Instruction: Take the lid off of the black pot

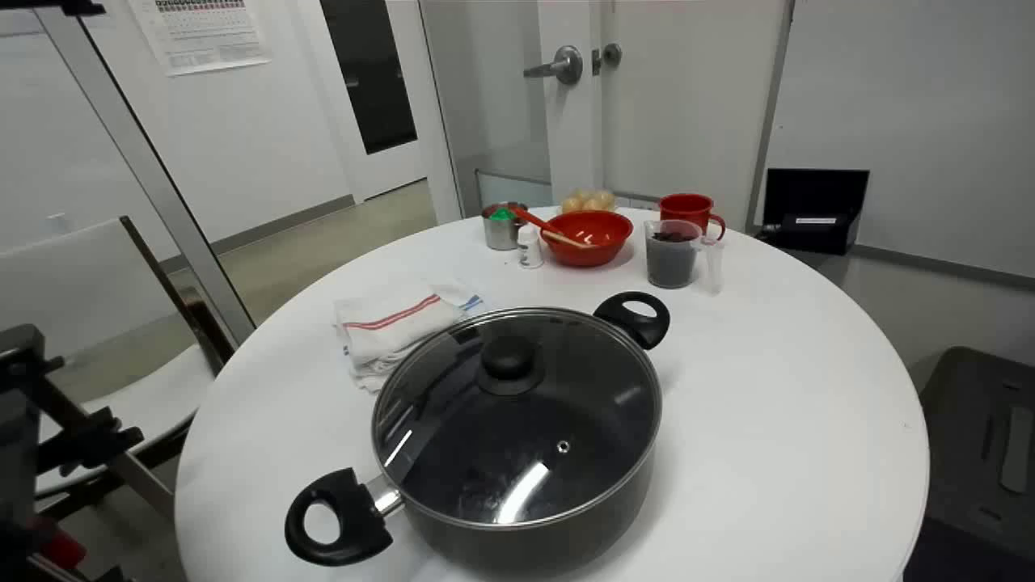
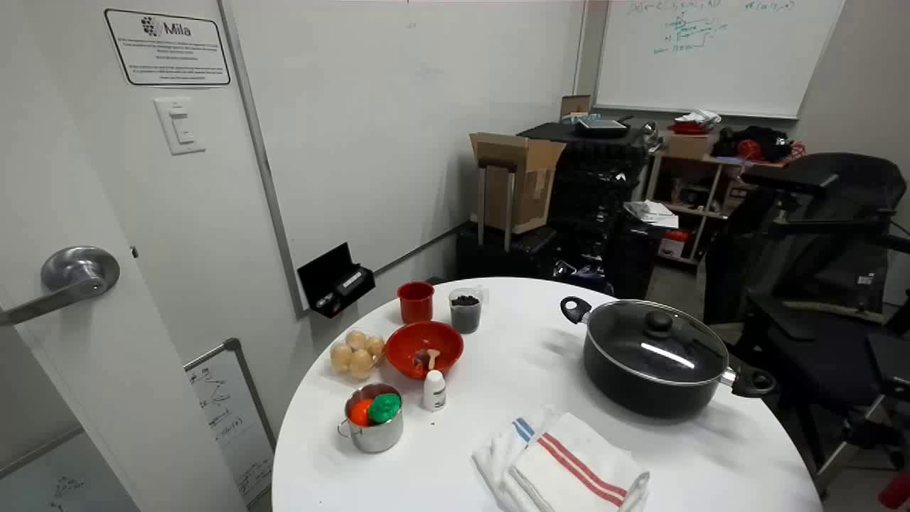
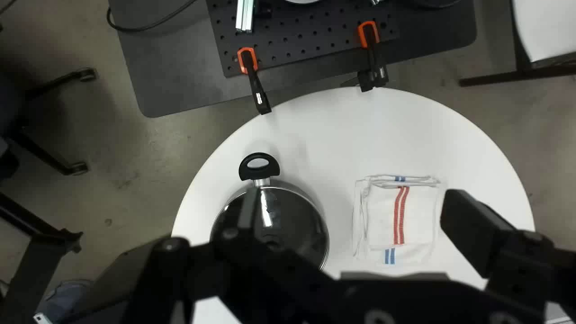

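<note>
The black pot stands upright on the white table; it also shows in an exterior view and its near loop handle in the wrist view. The clear glass lid, with metal rim and black knob, sits on the pot and covers it; the lid also shows in an exterior view. In the wrist view my gripper is open and empty, high above the table. Its left finger covers part of the lid; the knob is hidden there. The gripper is out of both exterior views.
A folded white towel lies beside the pot. A red bowl, a red mug, a clear cup, a white bottle, a metal cup and onion-like balls stand farther off. Clamps sit at the table's edge.
</note>
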Controlling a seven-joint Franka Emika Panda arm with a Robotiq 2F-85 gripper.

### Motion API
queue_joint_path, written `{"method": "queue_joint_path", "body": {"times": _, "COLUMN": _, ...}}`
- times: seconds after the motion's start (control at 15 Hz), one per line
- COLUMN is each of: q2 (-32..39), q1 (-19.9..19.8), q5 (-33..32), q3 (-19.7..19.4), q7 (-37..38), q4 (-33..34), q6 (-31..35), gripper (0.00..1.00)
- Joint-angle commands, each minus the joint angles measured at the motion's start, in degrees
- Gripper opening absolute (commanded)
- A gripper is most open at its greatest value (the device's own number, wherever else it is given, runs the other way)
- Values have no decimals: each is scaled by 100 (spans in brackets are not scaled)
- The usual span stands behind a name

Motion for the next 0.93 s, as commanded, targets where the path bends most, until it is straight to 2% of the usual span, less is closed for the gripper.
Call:
{"method": "queue_joint_path", "body": {"times": 0.0, "q2": 4, "q1": 31, "q5": -12, "q3": -22, "q7": 14, "q4": 17, "q6": -11, "gripper": 100}}
{"method": "queue_joint_path", "body": {"times": 0.53, "q2": 3, "q1": 31, "q5": -12, "q3": -22, "q7": 14, "q4": 24, "q6": -11, "gripper": 100}}
{"method": "queue_joint_path", "body": {"times": 0.87, "q2": 670, "q1": 185, "q5": 95, "q3": -76, "q7": -161, "q4": 194, "q6": 59, "gripper": 100}}
